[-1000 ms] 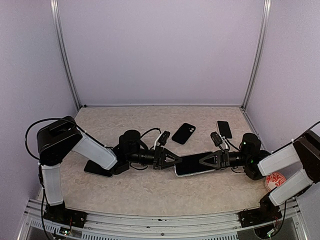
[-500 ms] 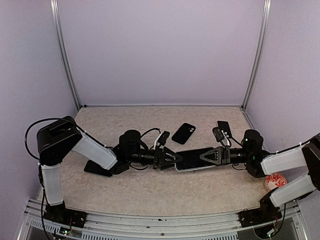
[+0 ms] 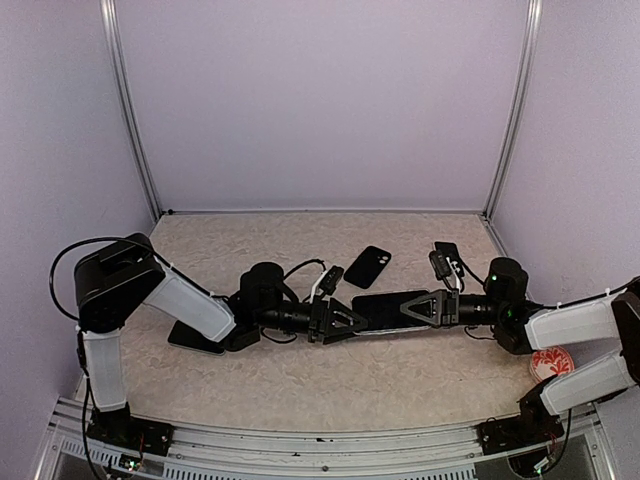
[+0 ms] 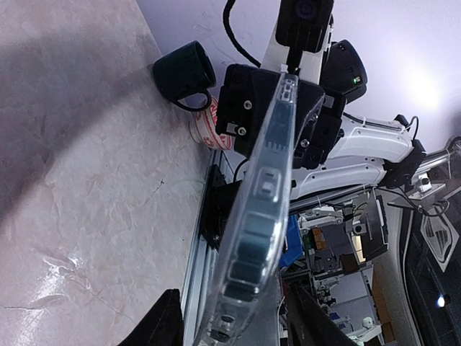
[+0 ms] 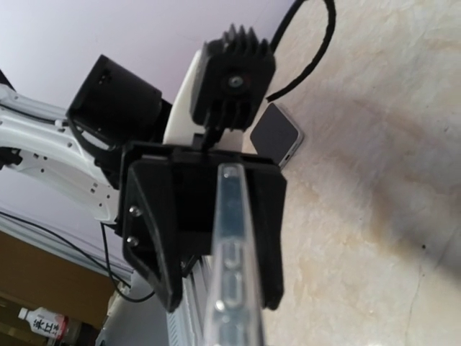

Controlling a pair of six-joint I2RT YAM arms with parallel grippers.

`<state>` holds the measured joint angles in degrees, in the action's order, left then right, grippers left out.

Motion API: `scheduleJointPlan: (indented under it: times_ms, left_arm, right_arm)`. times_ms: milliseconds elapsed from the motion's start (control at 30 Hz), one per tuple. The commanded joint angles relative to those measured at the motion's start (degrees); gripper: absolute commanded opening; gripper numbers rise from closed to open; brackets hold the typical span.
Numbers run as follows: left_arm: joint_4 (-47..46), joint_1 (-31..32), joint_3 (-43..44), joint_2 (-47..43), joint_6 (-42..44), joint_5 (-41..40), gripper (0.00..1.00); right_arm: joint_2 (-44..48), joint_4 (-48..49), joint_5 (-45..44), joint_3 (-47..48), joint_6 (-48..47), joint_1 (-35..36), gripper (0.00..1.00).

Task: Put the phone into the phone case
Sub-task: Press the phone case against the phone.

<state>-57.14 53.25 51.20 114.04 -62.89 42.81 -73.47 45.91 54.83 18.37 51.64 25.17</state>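
Observation:
The phone case (image 3: 385, 308), a pale translucent shell with the black phone (image 3: 380, 302) seated in it, hangs above the table between the two arms. My right gripper (image 3: 405, 310) is shut on its right end. My left gripper (image 3: 360, 320) stands open at its left end. In the left wrist view the phone case (image 4: 263, 209) runs edge-on between the left gripper (image 4: 234, 306), with a gap to each finger. The right wrist view shows the same phone case (image 5: 234, 252) edge-on, with the left arm's black gripper housing (image 5: 155, 231) behind it.
A black phone (image 3: 367, 266) lies on the table behind the arms, another (image 3: 447, 258) near the right wrist, and a third (image 3: 195, 338) under the left arm. A red and white roll (image 3: 550, 362) sits at the right edge beside a dark mug (image 4: 184, 72).
My left gripper has let go of the case and now stands open around its end. My right gripper has carried the case slightly up and away from the table's near edge.

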Motion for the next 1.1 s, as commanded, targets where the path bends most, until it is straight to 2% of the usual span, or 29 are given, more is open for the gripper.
scheduleJointPlan:
  times_ms: [0,333,433,533,600,733,767,1067]
  left_arm:
    - [-2.9,0.5,0.9,-0.4,-0.1,1.0,0.45]
    - [-5.0,0.5,1.4,1.4,-2.2,1.2,0.11]
    - [-6.0,0.4,1.4,2.0,-3.0,1.2,0.05]
    - [-6.5,0.4,1.7,2.6,-3.4,1.3,0.04]
    - [-6.5,0.4,2.0,2.8,-3.4,1.4,0.06]
    - [-6.2,0.4,2.4,2.7,-3.0,1.5,0.28]
    - [-6.1,0.3,2.5,2.7,-2.9,1.5,0.31]
    - [-6.2,0.4,2.1,1.8,-2.1,1.7,0.41]
  right_arm:
    - [1.0,1.7,-0.6,0.7,-1.1,-0.1,0.00]
    - [1.7,-3.1,-3.2,0.6,-5.4,-0.1,0.00]
    - [2.3,-4.7,-4.0,0.7,-6.9,-0.1,0.00]
    - [2.7,-5.8,-4.5,0.7,-7.9,0.0,0.00]
    - [2.8,-6.1,-4.4,0.7,-8.1,-0.1,0.00]
    - [3.0,-5.3,-3.2,0.6,-7.6,-0.1,0.00]
    - [3.0,-4.8,-2.9,0.5,-7.4,-0.1,0.00]
    - [0.1,2.5,2.4,-0.4,-2.9,-0.1,0.00]
